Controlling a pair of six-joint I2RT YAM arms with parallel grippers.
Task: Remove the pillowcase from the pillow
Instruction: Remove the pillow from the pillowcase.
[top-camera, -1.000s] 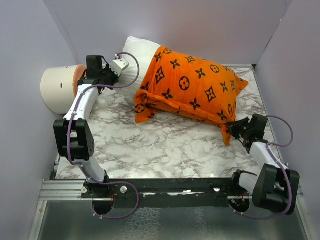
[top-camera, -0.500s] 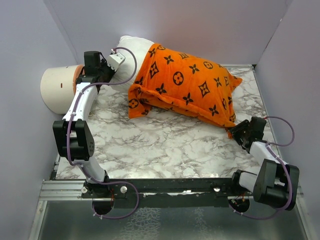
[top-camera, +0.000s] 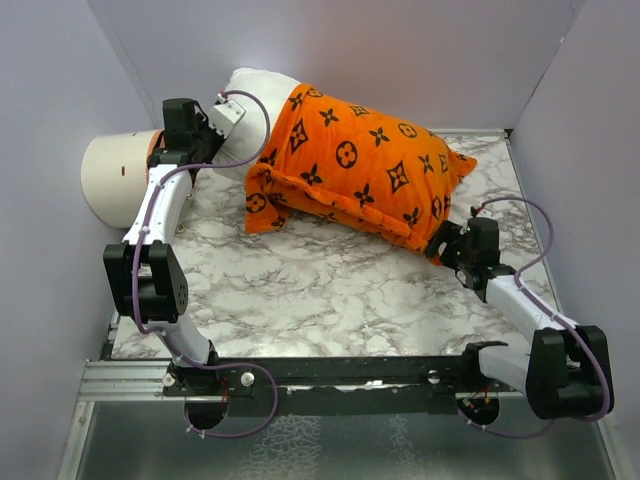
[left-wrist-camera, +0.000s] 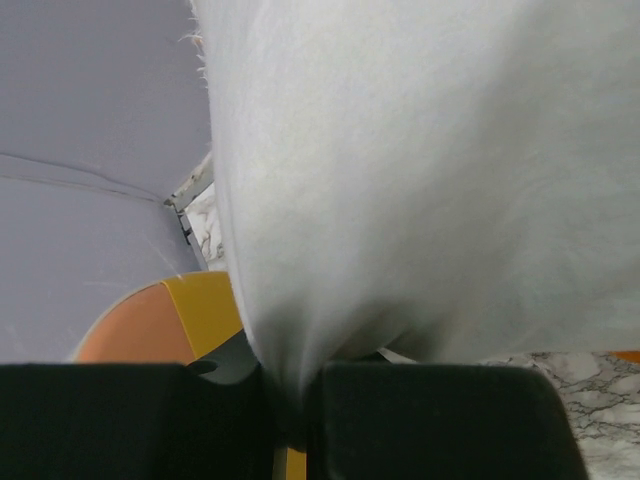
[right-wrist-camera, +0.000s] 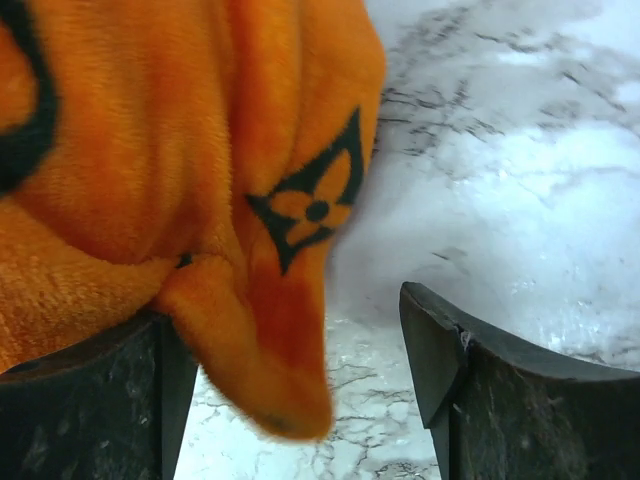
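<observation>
The orange pillowcase (top-camera: 360, 160) with black motifs still covers most of the white pillow (top-camera: 250, 90), whose bare end sticks out at the back left. My left gripper (top-camera: 222, 135) is shut on that bare white end; in the left wrist view the pillow (left-wrist-camera: 420, 180) is pinched between the left gripper's (left-wrist-camera: 295, 400) black fingers. My right gripper (top-camera: 445, 243) sits at the pillowcase's near right corner. Its wrist view shows the jaws wide apart, with the pillowcase corner (right-wrist-camera: 270, 330) hanging loose between the right gripper's (right-wrist-camera: 290, 370) fingers, against the left finger (right-wrist-camera: 80, 400) only.
A cream cylinder (top-camera: 115, 175) with an orange face lies at the far left, beside the left arm. Grey walls close in the marble table (top-camera: 330, 290) on the left, back and right.
The right gripper has opened and let go of the pillowcase corner, then moved left toward the pillow. The left gripper pulled the pillow back and left; the pillowcase went along with it.
</observation>
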